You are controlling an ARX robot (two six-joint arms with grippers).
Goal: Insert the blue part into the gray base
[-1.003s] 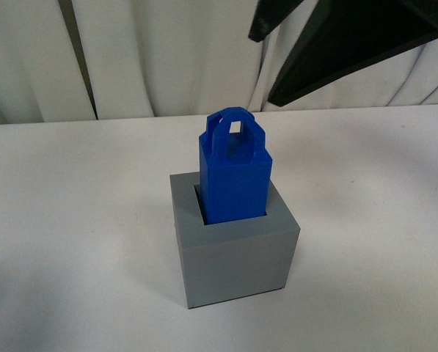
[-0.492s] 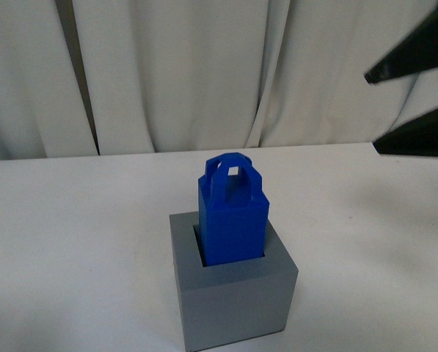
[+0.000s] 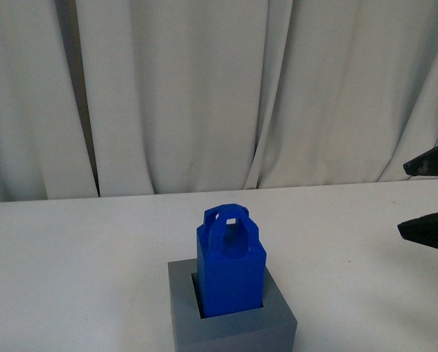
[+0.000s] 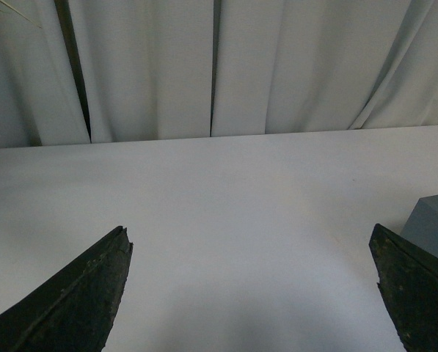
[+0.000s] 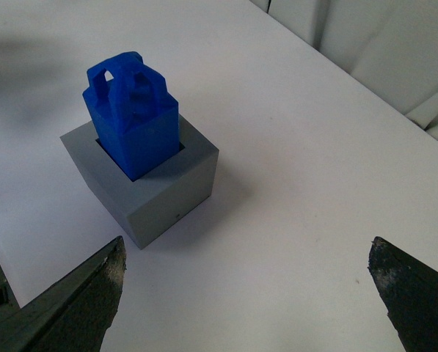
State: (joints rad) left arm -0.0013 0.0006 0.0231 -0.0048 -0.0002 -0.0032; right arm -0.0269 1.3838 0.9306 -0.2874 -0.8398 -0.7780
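Observation:
The blue part [image 3: 231, 264] stands upright in the square recess of the gray base [image 3: 233, 326] on the white table, its looped handle up. The right wrist view shows the same: the blue part [image 5: 133, 114] seated in the gray base [image 5: 160, 187]. My right gripper [image 3: 406, 198] is open and empty at the right edge of the front view, well away from the base; it also shows in the right wrist view [image 5: 248, 253]. My left gripper [image 4: 249, 238] is open and empty over bare table, with a corner of the gray base [image 4: 433, 224] beside one finger.
A white curtain [image 3: 204, 95] hangs behind the table's far edge. The white table [image 3: 79, 257] spreads around the base.
My right gripper has drawn away to the right and lower in the front view. The view has shifted, so the base and blue part now sit lower in the frame.

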